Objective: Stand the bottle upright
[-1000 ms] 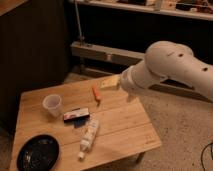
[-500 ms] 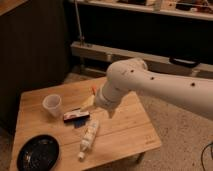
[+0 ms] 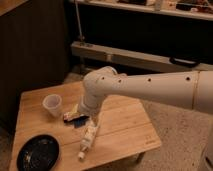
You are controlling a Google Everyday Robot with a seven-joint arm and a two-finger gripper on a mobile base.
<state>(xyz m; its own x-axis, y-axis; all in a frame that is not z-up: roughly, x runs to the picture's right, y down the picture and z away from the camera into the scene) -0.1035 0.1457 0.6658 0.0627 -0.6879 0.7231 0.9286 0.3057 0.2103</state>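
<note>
Lying flat on table (image 3: 127, 125), bottle (image 3: 89, 138) just beside claw (image 3: 76, 119), nearer camera.

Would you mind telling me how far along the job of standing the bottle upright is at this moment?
Nothing looks done: the bottle lies on its side on the table, cap toward the front edge. In hand: the gripper hangs low over the table near the bottle's far end. Left: grasp it, tip it upright, release.
</note>
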